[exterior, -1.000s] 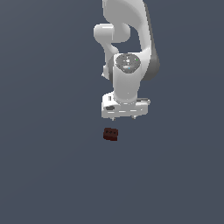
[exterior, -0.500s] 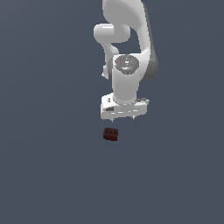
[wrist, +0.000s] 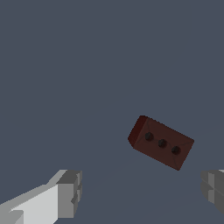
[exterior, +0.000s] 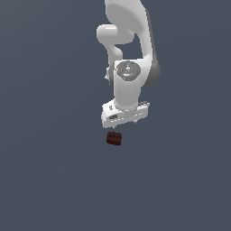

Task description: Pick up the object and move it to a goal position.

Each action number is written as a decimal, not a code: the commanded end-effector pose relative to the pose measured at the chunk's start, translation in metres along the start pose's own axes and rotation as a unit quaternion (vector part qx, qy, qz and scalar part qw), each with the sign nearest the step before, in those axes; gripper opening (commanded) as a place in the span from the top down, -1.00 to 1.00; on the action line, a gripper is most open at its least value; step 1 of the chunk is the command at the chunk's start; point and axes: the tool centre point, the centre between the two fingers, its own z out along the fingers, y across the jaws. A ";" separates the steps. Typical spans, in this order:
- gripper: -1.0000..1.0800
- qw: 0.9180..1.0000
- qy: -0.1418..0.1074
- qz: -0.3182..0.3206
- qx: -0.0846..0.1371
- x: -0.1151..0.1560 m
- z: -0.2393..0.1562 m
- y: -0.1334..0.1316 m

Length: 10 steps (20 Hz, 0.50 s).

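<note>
Your gripper (wrist: 140,197) is hanging wide open and gripping nothing, its two grey fingertips (wrist: 70,192) standing well apart in the wrist view. The brick (exterior: 114,138) is lying on the flat grey floor (exterior: 49,171) just below the white hand, apart from both fingers. You are seeing three dark spots on its upper face, and the exterior view seems to show three too.
</note>
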 end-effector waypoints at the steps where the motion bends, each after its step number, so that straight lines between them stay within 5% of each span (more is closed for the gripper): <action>1: -0.92 1.000 0.000 -0.031 -0.002 0.000 0.004 0.004; 10: -0.92 0.989 0.001 -0.150 -0.009 0.000 0.019 0.016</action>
